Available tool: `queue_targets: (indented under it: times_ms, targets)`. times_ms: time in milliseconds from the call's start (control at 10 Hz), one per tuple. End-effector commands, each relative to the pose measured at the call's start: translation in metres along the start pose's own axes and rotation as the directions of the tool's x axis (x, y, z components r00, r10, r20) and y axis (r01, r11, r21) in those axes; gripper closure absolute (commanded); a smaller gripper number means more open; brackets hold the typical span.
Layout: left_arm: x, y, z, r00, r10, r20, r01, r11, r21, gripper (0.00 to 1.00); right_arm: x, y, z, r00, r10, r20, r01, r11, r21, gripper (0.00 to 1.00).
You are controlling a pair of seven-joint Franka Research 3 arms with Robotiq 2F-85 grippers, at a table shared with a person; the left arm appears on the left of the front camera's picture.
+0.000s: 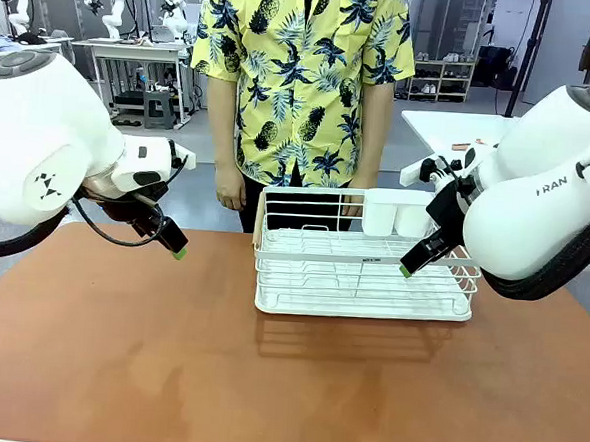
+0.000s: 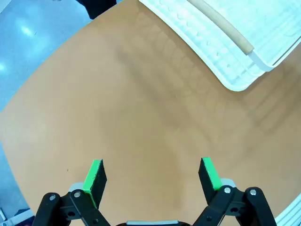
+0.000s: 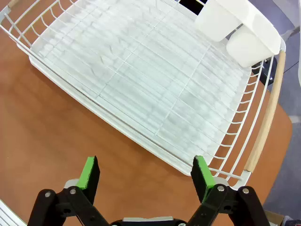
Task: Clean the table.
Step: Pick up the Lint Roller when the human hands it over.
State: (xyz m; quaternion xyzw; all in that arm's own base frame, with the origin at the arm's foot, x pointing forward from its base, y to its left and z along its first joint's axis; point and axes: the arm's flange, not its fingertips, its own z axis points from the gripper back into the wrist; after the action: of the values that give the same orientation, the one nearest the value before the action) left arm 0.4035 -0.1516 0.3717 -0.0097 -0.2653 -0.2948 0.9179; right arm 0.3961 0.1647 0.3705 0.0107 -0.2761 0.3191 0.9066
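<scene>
**Position of the work surface.** The table (image 1: 145, 372) fills the lower part of the front view. Its reddish-brown top runs back to the far edge, where a person (image 1: 304, 81) stands. A white wire dish rack (image 1: 362, 275) stands on the top near that far edge, right of the middle. A white utensil holder (image 1: 394, 213) sits at the rack's far right corner.

**Gripper state.** The left gripper (image 1: 179, 251) hangs above the far left part of the table, well apart from the rack. Its jaws are spread wide with nothing between them. The right gripper (image 1: 405, 271) hangs at the rack's right end. Its jaws are likewise wide apart and hold nothing.

**Reason for the posture (judgement).** Both arms are raised off the top, which keeps the surface free. Neither gripper carries a cloth or tool, so cleaning is judged not yet begun. The rack is the likely first item to deal with.

**View comparison.**
- The front view gives each gripper's place relative to the table edges, but shows the fingers edge-on, so the opening is hard to read there.
- The left wrist view shows the green pads (image 2: 95, 175) well apart over bare table top, with a rack corner and its wooden handle (image 2: 223, 30) beyond.
- The right wrist view looks down into the rack's ribbed drain tray (image 3: 141, 84). It does not settle whether that gripper touches the rack.
</scene>
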Motion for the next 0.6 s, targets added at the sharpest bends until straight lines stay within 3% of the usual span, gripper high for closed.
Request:
queue_targets:
  times_ms: [0,500]
  targets:
    - [0.0001,-0.0002,0.0000,1.000,0.000,0.000,0.000,1.000,0.000,0.00,0.0000,0.0000,0.0000,1.000,0.000,0.000,0.000,1.000,0.000,0.00]
    - [0.0001,-0.0002,0.0000,1.000,0.000,0.000,0.000,1.000,0.000,0.00,0.0000,0.0000,0.0000,1.000,0.000,0.000,0.000,1.000,0.000,0.00]
